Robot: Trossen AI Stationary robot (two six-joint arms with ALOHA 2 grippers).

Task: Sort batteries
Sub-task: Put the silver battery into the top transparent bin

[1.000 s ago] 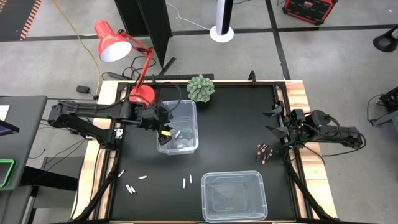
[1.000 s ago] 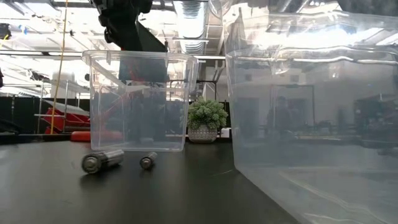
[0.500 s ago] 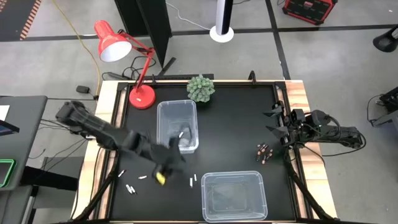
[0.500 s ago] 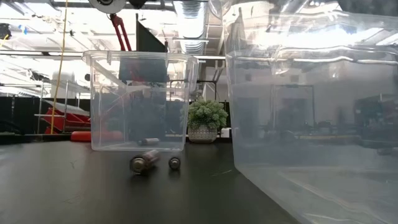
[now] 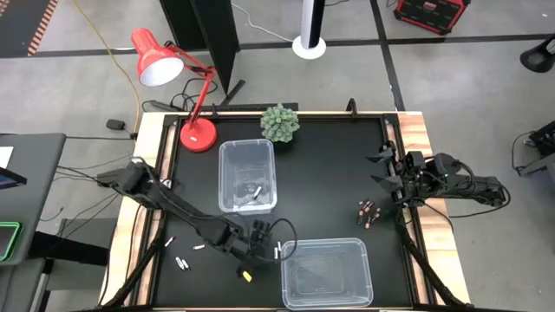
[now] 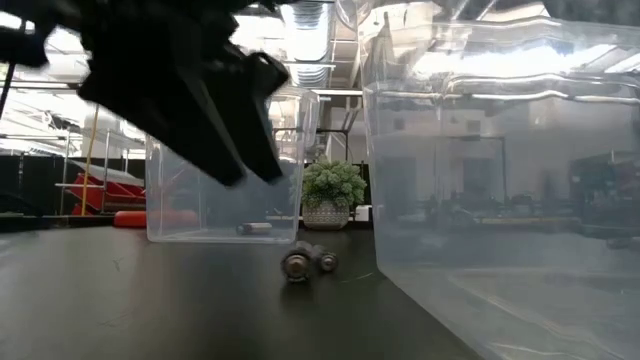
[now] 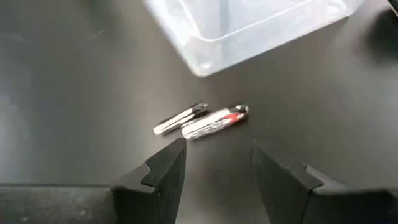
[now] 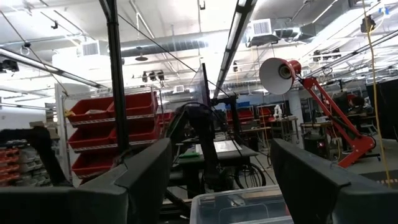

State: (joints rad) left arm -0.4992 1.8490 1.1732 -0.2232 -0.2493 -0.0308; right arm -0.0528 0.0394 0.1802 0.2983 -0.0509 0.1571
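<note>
Black table [image 5: 329,173], clear bin [image 5: 326,273] beside two batteries [image 7: 202,121] (touching), plant [image 5: 280,122]

One cam hangs overhead, staring straight down at the whole table [image 5: 329,173]. Another sits at tabletop level, right up against the near bin [image 6: 500,170], facing the plant [image 6: 332,193]; both catch the far bin [image 5: 247,176]. Left wrist cam looks down close at two batteries [image 7: 202,121]; right wrist cam faces the room.
</note>
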